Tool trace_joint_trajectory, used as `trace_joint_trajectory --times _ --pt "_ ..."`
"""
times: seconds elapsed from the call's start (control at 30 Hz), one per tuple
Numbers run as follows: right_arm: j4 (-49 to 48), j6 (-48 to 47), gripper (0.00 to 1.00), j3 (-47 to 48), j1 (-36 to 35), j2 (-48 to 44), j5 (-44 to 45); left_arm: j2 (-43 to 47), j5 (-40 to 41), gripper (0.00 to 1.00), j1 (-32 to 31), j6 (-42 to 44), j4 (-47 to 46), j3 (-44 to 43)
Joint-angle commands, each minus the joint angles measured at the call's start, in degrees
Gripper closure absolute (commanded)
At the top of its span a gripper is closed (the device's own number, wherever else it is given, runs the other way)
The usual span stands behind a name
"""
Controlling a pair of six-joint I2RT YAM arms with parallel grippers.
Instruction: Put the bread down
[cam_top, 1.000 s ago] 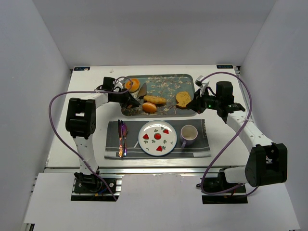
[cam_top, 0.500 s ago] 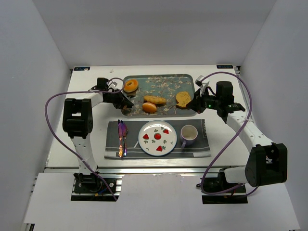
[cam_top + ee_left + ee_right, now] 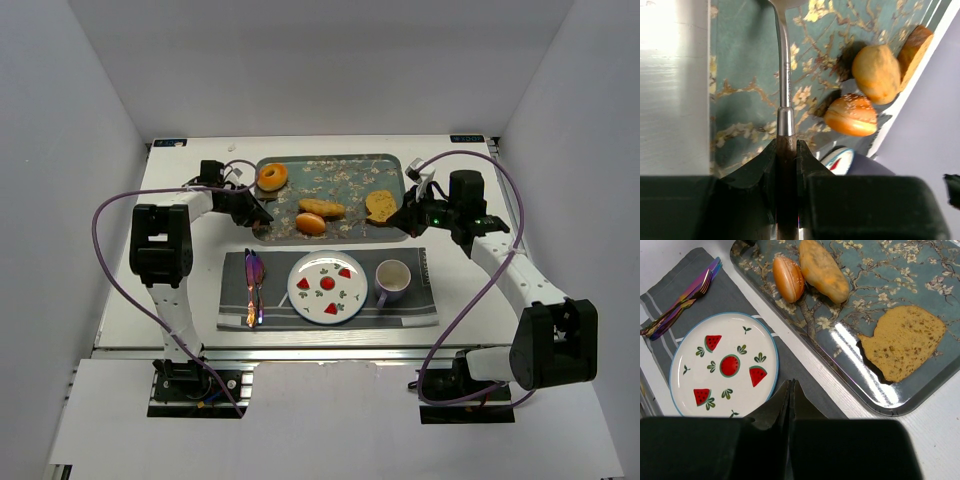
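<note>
From where I stand, the small golden-orange ring doughnut (image 3: 272, 177) sits at the far left corner of the teal metal tray with the blossom pattern (image 3: 350, 170), well apart from the plate. The left gripper (image 3: 786, 150) is clamped tight on the brown wooden handle of a steel-shafted serving tool (image 3: 785, 70). The tool's thin shaft runs out over the tray's left side toward the doughnut. Its blade end is cut off at the top of the wrist view, so I cannot tell whether it lies under the ring or only beside it. Around the middle of the tray lies an oblong golden roll (image 3: 822, 270). A round sesame-topped bun (image 3: 788, 278) is just beside it, toward the near edge, and a flat brown toast slice (image 3: 905, 340) rests further right. The right gripper (image 3: 791, 390) has its two fingers pressed together with nothing between them. It hangs above the spot where the tray's near right edge meets the grey striped cloth placemat (image 3: 420, 305). On that mat a round white plate printed with watermelon slices (image 3: 327, 286) takes the middle. A purple mug (image 3: 392, 281) stands just to its right, and a bundle of iridescent purple-gold cutlery (image 3: 253, 285) lies to its left. Tray and mat both rest on the white table (image 3: 340, 145), the tray on the far side and the mat nearer the arms' bases.
</note>
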State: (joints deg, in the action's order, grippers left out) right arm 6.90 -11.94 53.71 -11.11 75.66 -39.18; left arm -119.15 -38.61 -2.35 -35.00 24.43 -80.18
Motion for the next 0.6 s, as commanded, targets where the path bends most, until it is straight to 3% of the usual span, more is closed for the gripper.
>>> trace_joint_trajectory --times 0.0,0.23,0.57 --pt "-1.8 -0.3 1.00 -0.3 0.0 -2.0 -0.7 3.6 -2.1 1.00 0.2 5.4 -2.4 1.3" --pt "-1.4 -1.1 1.00 -0.7 0.1 -2.4 -0.9 11.2 -4.3 1.00 0.2 6.5 -9.6 10.2" --pt "-0.7 -2.1 1.00 -0.9 0.1 -2.7 -1.8 24.3 -4.0 1.00 -1.3 5.7 -8.4 17.5"
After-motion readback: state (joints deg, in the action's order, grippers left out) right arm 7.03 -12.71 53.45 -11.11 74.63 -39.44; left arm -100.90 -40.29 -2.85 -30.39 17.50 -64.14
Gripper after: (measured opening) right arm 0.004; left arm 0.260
